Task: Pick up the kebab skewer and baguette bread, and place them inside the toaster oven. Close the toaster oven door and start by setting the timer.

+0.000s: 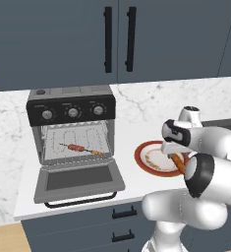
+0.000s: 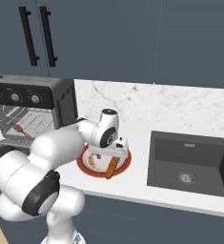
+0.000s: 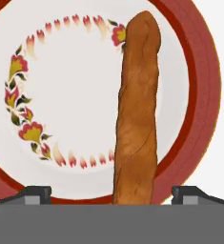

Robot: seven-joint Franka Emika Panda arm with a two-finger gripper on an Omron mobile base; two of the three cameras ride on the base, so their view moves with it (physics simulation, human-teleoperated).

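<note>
The baguette bread point(image 3: 137, 109), a long orange-brown loaf, lies on the right side of a red-rimmed flowered plate point(image 3: 206, 86). My gripper point(image 3: 111, 194) hangs open just above it, one fingertip point(image 3: 35, 194) on each side of the loaf's near end, not touching it. From the base views the gripper point(image 1: 175, 155) point(image 2: 112, 155) is over the plate point(image 1: 142, 156) point(image 2: 85, 167), with the baguette point(image 1: 179, 166) point(image 2: 112, 167) poking out below. The kebab skewer point(image 1: 80, 148) point(image 2: 23, 129) lies on the wire rack inside the toaster oven point(image 1: 70, 110) point(image 2: 61, 102). The toaster oven door point(image 1: 77, 179) is folded down open.
A dark sink point(image 2: 189, 162) is set into the white counter right of the plate. Dark wall cabinets point(image 1: 117, 39) hang above the marble backsplash. The open door reaches out to the counter's front edge. Three silver knobs point(image 1: 72, 112) sit on the oven's black panel.
</note>
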